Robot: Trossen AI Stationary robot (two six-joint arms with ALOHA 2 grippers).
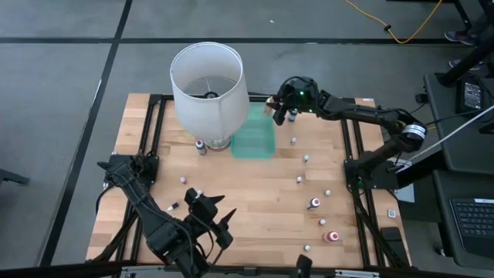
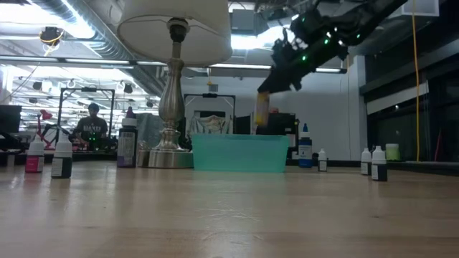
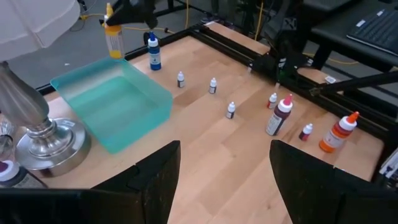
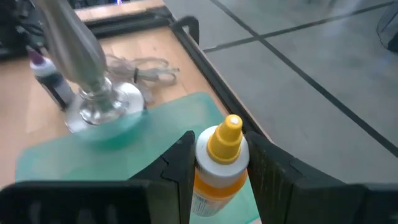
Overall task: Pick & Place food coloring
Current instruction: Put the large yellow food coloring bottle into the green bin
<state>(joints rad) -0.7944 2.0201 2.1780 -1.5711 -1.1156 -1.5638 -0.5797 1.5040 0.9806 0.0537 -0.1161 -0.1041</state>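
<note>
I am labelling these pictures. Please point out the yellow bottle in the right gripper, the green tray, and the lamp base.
yellow bottle (image 4: 219, 163), right wrist view, on its shoulder below the cap.
green tray (image 3: 144, 88), left wrist view, on its rim.
lamp base (image 3: 53, 144), left wrist view, on the silver foot.

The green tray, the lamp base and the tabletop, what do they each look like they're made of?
Green tray: seemingly translucent plastic; the table shows faintly through its thin, smooth walls. Lamp base: likely polished metal, silvery with bright reflections. Tabletop: wood, pale planks with visible grain and seams, satin rather than glossy.
</note>
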